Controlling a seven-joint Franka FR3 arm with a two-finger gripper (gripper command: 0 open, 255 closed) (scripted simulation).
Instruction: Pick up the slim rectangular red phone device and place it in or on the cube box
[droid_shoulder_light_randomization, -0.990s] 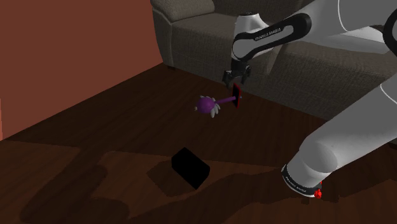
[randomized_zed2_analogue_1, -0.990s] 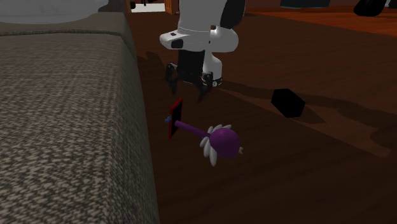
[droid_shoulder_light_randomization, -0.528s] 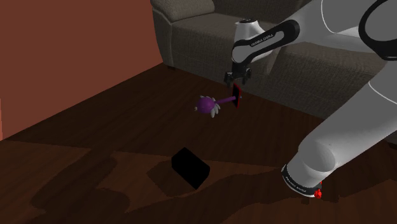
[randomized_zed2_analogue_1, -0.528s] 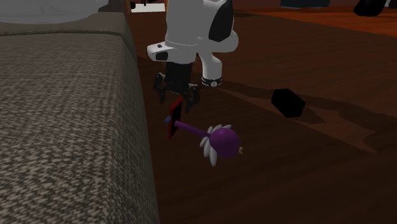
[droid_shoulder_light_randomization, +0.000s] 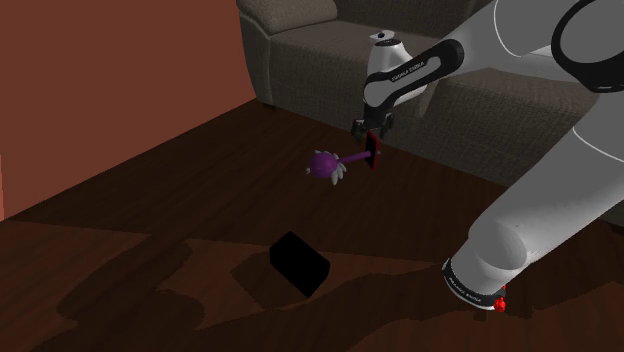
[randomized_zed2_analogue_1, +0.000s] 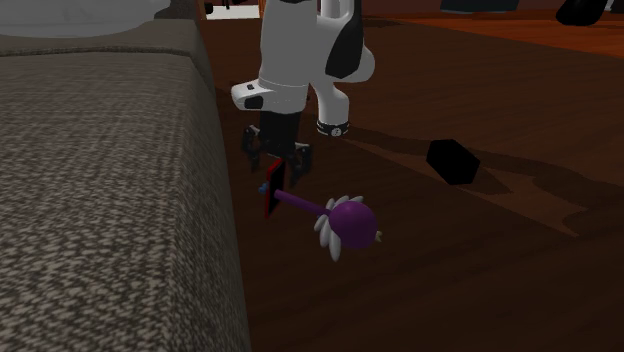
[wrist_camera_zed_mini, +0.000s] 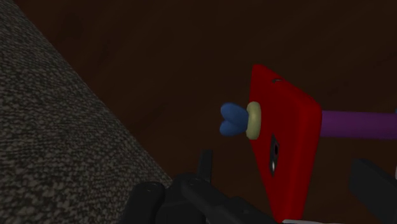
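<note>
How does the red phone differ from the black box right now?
Colour: the phone is red, the box black.
Shape: the phone is a thin slab, the box a chunky block.
Pose: the phone stands on edge beside the couch, just below the gripper; the box sits alone farther out.
Both rest on the dark wood floor.

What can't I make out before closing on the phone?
Wrist view: the phone, lower end cut off by the bottom edge.
Wrist view: the toy handle where it meets the phone, hidden behind the phone.
Shoulder view: the box, all black, so no opening shows.
</note>
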